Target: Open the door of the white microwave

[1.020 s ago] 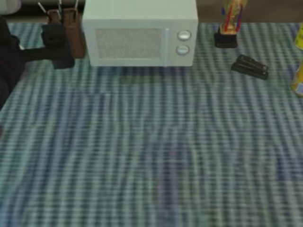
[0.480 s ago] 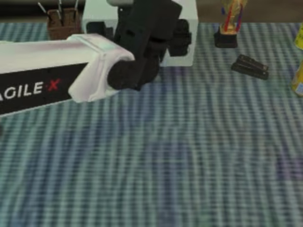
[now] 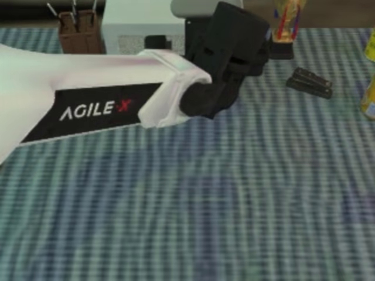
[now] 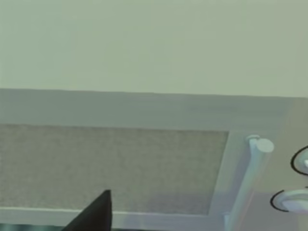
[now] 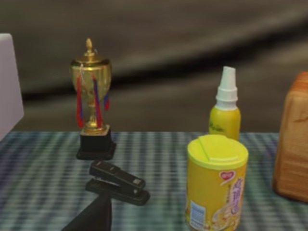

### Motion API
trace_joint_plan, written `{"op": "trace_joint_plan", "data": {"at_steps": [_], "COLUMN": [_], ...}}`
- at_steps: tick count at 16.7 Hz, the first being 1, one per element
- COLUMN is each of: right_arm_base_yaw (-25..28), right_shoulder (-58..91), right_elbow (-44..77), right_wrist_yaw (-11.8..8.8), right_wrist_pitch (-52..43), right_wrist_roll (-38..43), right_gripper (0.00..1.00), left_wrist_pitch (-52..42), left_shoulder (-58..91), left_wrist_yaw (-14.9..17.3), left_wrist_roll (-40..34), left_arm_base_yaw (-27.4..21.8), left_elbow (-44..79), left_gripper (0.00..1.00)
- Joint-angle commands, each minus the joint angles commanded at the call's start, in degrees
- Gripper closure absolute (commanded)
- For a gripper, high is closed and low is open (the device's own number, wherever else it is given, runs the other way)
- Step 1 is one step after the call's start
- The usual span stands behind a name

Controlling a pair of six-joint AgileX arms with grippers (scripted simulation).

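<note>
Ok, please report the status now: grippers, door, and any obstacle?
Left gripper at the white microwave front. Door shut, handle untouched. Right arm out of top view. No obstacle seen.

Left arm (image 3: pixel 99 99) stretched across table from top view's left, white link slanting toward far side, black wrist (image 3: pixel 225 58) bent at its end. Left gripper (image 4: pixel 94 214) shows as one dark finger tip in left wrist view. Right gripper (image 5: pixel 91 216) likewise one dark tip in right wrist view.
</note>
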Motion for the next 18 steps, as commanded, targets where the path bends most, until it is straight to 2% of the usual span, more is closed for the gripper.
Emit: {"op": "trace_joint_plan", "data": {"at_steps": [4,11,15,18], "right_arm_base_yaw": [0.0,0.0,0.0,0.0], "right_shoulder": [0.0,0.0,0.0,0.0], "right_elbow": [0.0,0.0,0.0,0.0], "right_wrist_yaw": [0.0,0.0,0.0,0.0], "right_wrist_pitch": [0.0,0.0,0.0,0.0], "right_wrist_roll": [0.0,0.0,0.0,0.0], "right_gripper": [0.0,0.0,0.0,0.0], "left_wrist_pitch": [0.3,3.6,3.8,3.8], "left_shoulder": [0.8,12.8,13.4,13.4], "left_wrist_yaw": [0.5,5.1,5.4,5.4], "left_wrist_roll": [0.4,4.0,4.2,4.2], "left_arm_base_yaw": [0.6,5.8,6.2,6.2], "left_elbow": [0.7,11.6,12.2,12.2], "left_gripper": [0.0,0.0,0.0,0.23]}}
